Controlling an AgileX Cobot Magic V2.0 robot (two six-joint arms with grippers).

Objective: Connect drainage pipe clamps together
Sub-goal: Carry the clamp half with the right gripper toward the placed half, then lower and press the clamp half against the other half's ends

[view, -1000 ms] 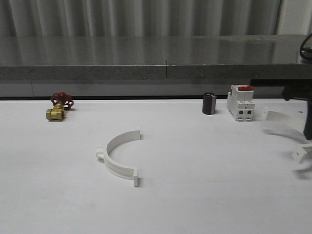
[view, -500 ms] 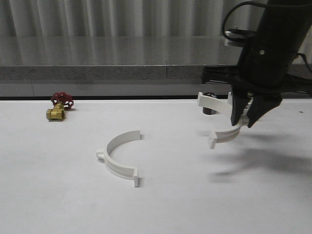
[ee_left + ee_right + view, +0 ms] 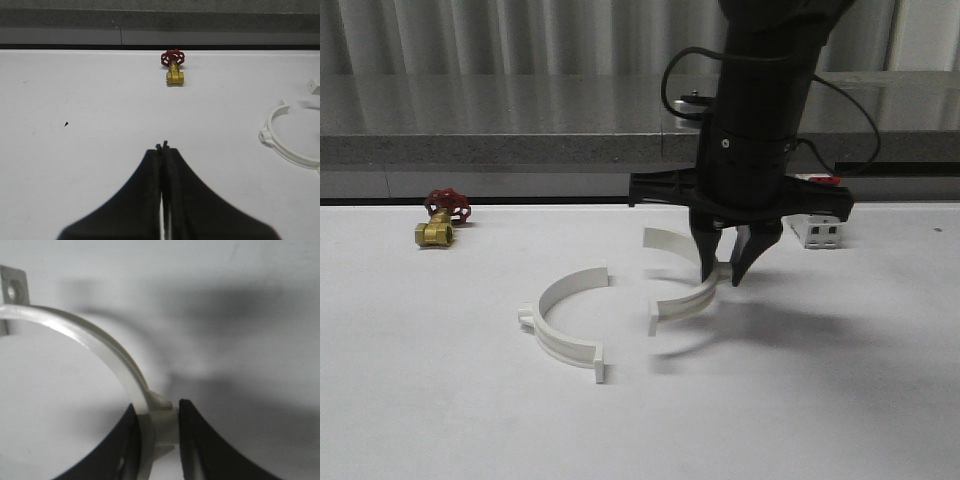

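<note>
Gripping one clamp half (image 3: 685, 285) aloft, right jaws (image 3: 725, 277) pinched on it, second half (image 3: 565, 320) nearby, left jaws (image 3: 162, 148) closed, empty.

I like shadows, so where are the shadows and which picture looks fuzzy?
Front view: the right hand holding a clamp half casts a soft dark shadow on the white table to its right. Right wrist view: the held half looks blurry up close, with grey shadow behind it.
</note>
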